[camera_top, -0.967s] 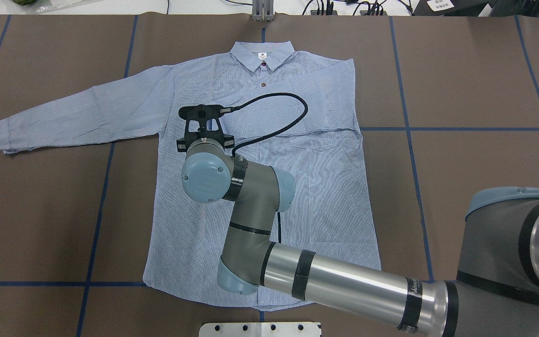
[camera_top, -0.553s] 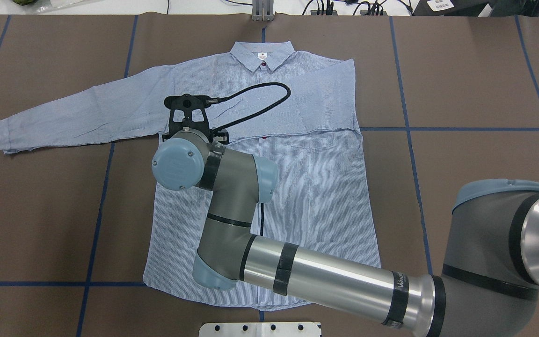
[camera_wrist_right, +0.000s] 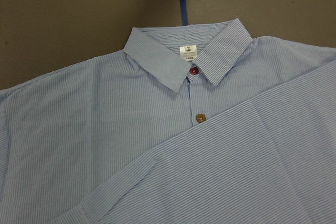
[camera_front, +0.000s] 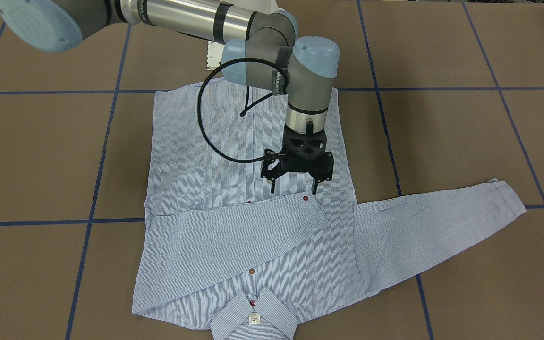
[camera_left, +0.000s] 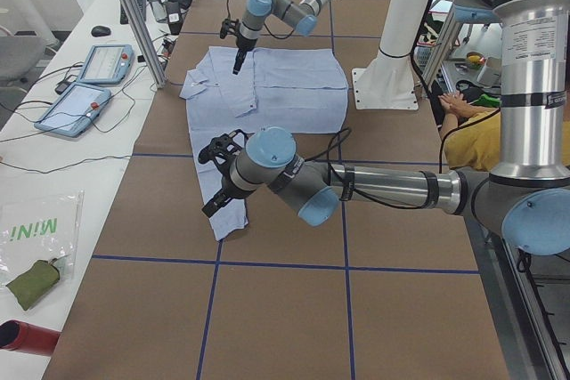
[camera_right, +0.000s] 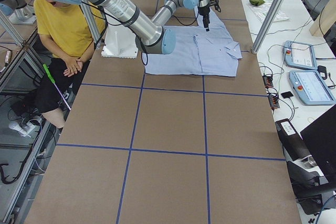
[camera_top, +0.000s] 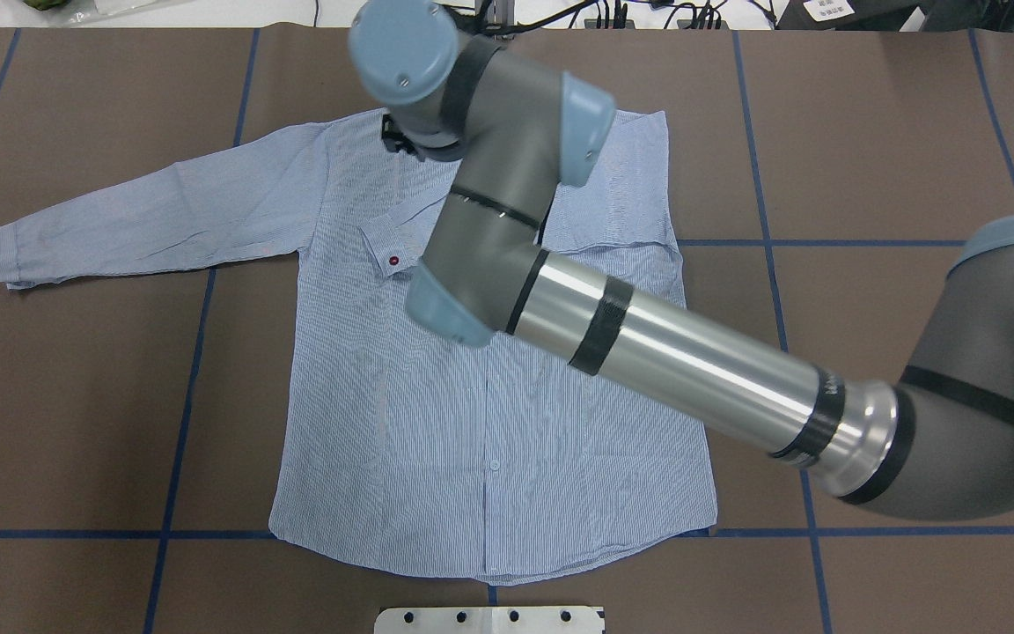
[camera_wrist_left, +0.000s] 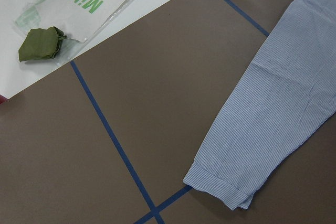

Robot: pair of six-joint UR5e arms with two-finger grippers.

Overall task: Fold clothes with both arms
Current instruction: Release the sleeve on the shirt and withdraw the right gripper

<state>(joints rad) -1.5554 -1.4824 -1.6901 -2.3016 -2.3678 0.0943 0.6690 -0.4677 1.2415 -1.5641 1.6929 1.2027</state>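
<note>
The light blue striped shirt (camera_top: 489,396) lies flat and face up, collar (camera_wrist_right: 178,59) on the far side from the robot. Its left sleeve is folded across the chest, and the cuff (camera_top: 394,261) with a red button rests near the middle. The right sleeve (camera_top: 155,211) stretches straight out, its cuff (camera_wrist_left: 220,190) showing in the left wrist view. My right gripper (camera_front: 293,191) hangs open well above the shirt, on the collar side of the folded cuff (camera_front: 306,199), holding nothing. My left gripper (camera_left: 216,200) hovers over the outstretched sleeve's end; it is open.
A person in a yellow top (camera_right: 58,24) sits beside the white pedestal (camera_left: 392,68). Teach pendants (camera_left: 85,86) lie on the side bench. A green pouch (camera_wrist_left: 41,44) and a plastic bag (camera_wrist_left: 84,3) lie off the brown mat. An aluminium post (camera_left: 134,15) stands by the collar side.
The right arm has risen from low over the chest and swung toward the collar. The folded sleeve's cuff, hidden under the gripper before, now lies bare on the shirt.
</note>
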